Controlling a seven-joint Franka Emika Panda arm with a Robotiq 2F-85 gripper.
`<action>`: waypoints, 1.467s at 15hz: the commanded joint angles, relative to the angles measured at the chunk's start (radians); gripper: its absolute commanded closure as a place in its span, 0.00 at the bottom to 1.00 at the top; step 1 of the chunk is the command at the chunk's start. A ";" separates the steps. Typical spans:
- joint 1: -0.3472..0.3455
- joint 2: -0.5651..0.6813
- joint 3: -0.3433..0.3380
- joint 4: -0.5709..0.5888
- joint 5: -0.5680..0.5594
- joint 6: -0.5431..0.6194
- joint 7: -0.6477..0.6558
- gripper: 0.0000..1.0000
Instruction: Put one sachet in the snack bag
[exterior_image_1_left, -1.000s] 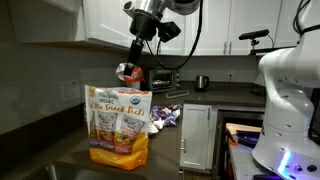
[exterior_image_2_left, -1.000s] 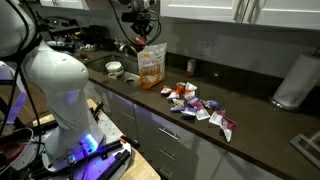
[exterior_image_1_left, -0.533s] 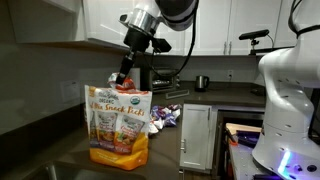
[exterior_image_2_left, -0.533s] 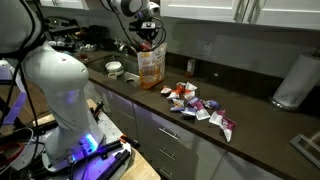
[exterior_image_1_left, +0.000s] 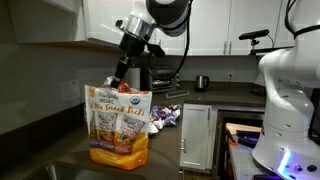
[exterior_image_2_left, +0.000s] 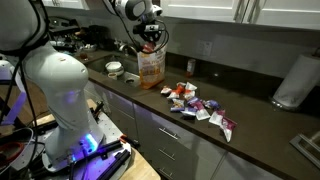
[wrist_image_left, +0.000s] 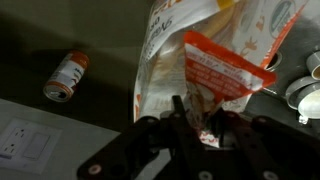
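A kitchen is shown. A large orange-and-cream snack bag (exterior_image_1_left: 118, 125) is stood upright on a dark worktop (exterior_image_2_left: 255, 125), so that its open top is offered to the arm above. The end effector (exterior_image_1_left: 119, 80) is tilted down at the top edge of the bag, and this placing is seen in both exterior views.

In the wrist view, a small crinkly red sachet (wrist_image_left: 228, 72) is gripped at its near end by the end effector (wrist_image_left: 198, 112), which is opening around it. The sachet is held out in front of the fingers, over the mouth of the snack bag (wrist_image_left: 165, 40), with its far end against the bag's top edge. Whether it has passed inside the rim cannot be told.

The sachet appears to be held by one end so that its free end can be led into the opening first. The task is judged nearly done, with only the release left to finish.

A loose pile of other packets (exterior_image_2_left: 200, 105) is left on the worktop, well to the right of the bag. A small drink can is seen standing upright, to the left in the wrist view.
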 joint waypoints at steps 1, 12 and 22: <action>-0.067 -0.024 0.017 0.023 -0.106 -0.056 0.050 0.41; -0.090 -0.112 -0.001 0.054 -0.095 -0.295 0.053 0.00; -0.045 -0.085 0.037 0.046 -0.054 -0.229 0.066 0.04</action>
